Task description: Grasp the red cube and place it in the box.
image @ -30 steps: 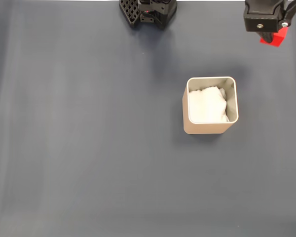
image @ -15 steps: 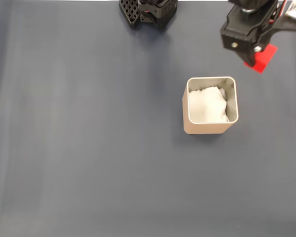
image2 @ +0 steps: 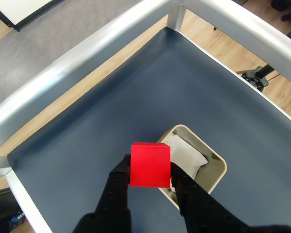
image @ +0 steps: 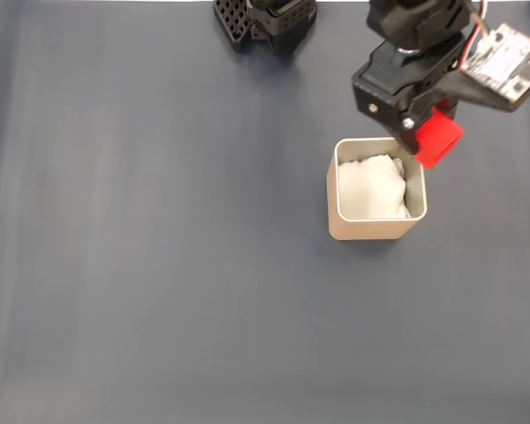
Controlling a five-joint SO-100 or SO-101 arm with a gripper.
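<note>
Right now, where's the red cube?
Held off the table in the gripper: in the fixed view the red cube hangs over the box's upper-right corner, not yet inside.

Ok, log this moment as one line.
phase: carry | gripper: shut on red cube | position: above box rim | cube: not released

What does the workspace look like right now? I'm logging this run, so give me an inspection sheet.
Surface: dark blue-grey mat, bare apart from the box.
Job's things: red cube held in the air above the box's edge; beige box upright with white padding inside.
Clutter: nothing seen.
Gripper: gripper shut on the red cube.
Cables: thin wires by the arm's circuit board.
Surroundings: metal frame rails, wooden floor beyond in the wrist view.
</note>
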